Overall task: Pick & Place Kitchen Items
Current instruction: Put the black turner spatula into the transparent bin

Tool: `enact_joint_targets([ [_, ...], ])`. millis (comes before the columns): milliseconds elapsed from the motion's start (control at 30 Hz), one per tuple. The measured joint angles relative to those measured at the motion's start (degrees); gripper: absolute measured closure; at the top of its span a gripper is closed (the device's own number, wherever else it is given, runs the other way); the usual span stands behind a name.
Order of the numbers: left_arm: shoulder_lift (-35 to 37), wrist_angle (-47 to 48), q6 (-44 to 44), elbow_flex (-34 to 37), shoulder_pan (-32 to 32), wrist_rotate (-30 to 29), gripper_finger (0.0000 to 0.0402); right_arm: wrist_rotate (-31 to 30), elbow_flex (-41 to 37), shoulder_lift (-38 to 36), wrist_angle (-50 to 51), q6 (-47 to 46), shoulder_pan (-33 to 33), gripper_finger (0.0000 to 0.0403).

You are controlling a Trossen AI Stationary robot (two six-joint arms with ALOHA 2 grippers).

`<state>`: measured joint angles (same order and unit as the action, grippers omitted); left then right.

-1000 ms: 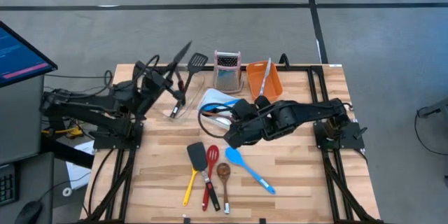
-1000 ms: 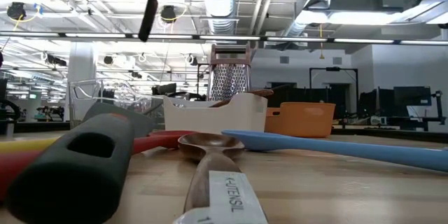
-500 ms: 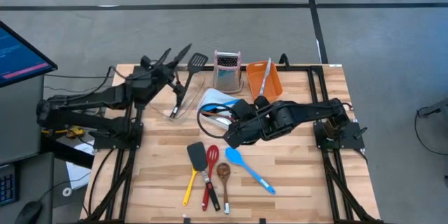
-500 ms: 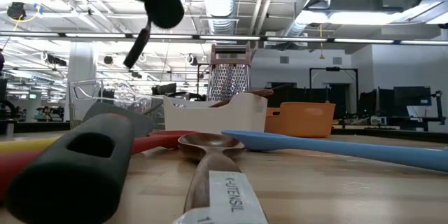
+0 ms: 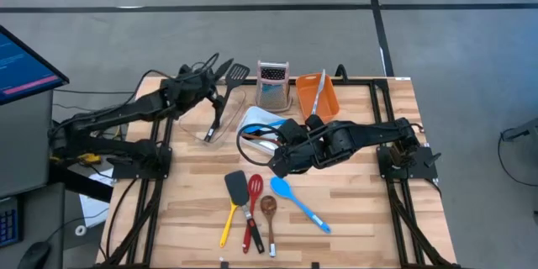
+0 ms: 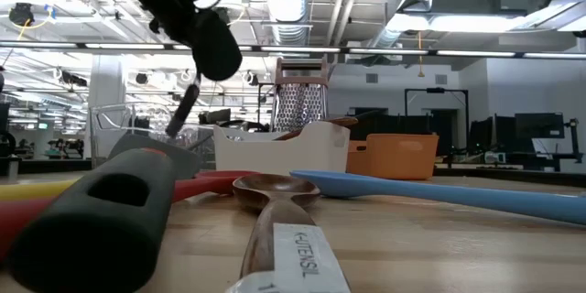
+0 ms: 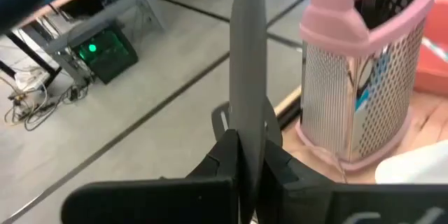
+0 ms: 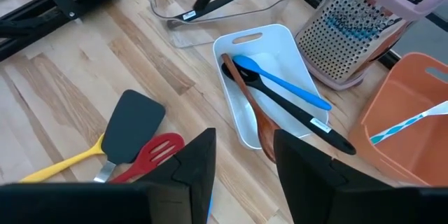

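My left gripper (image 5: 210,80) is shut on a black spatula (image 7: 248,56) in the air over the far end of a clear tub (image 5: 220,118). In the low view the spatula's free end (image 6: 186,110) slants down below the gripper (image 6: 212,46). A black slotted turner (image 5: 238,74) leans in the clear tub. A yellow-handled spatula (image 5: 234,187), a red tool (image 5: 254,189), a wooden spoon (image 5: 268,206) and a blue spoon (image 5: 298,202) lie on the table near its front. My right gripper (image 8: 245,175) hovers open above the white tub, holding nothing. My left gripper pinches the black spatula between its two fingers (image 7: 224,150), on a narrow stretch (image 7: 248,129) from which the flat part runs on ahead, along the fingers. The spatula is lifted clear and slants downward toward the clear tub.
A white tub (image 8: 238,133) mid-table holds a blue spoon (image 8: 280,80), a black spoon and a wooden tool. Behind it stand a steel grater with a pink top (image 5: 273,84) and an orange tub (image 5: 318,92). A monitor stands off the table's left.
My left gripper has swung with the black spatula toward the table's far edge and the grater, and has come down. It has tipped forward, so the spatula's free end has dropped from high in the air to just over the clear tub.
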<state>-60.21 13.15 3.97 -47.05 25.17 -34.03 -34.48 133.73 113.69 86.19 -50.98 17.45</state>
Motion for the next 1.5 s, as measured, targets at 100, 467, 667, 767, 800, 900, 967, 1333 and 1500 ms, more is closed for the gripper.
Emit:
enact_joint_targets([
  [100,-2.59,0.04,-0.02,0.0,0.0,0.08,0.0401,0.0,0.0,0.0,0.0,0.0,0.04,0.0266],
  [467,-7.12,4.84,-2.94,-0.04,2.57,4.11,0.0401,0.02,0.0,0.0,-0.01,-0.02,0.04,0.027],
  [667,-7.1,7.57,-3.1,-0.09,4.53,7.74,0.0401,0.02,0.0,0.0,-0.04,-0.02,0.04,0.0269],
  [767,-7.16,9.44,-4.15,-0.07,5.11,10.57,0.0401,0.02,0.0,0.0,-0.06,-0.02,0.04,0.027],
  [800,-7.16,9.56,-4.37,-0.02,5.1,11.49,0.0401,0.02,0.0,0.0,-0.04,-0.02,0.04,0.0271],
  [900,-6.47,9.41,-4.42,-0.02,5.16,13.68,0.0402,0.02,0.0,0.0,-0.04,-0.02,0.04,0.0273],
  [967,-6.07,9.4,-4.45,0.01,5.16,15.45,0.0401,0.02,0.0,0.0,-0.04,-0.02,0.04,0.0274],
  [1333,-1.51,15.0,-2.62,-0.12,5.14,16.75,0.0402,0.0,0.0,0.0,-0.02,-0.02,0.0,0.0274],
  [1500,-1.54,22.36,-2.98,-0.19,5.14,20.36,0.0401,0.0,0.0,0.0,-0.02,-0.02,-0.37,0.0274],
])
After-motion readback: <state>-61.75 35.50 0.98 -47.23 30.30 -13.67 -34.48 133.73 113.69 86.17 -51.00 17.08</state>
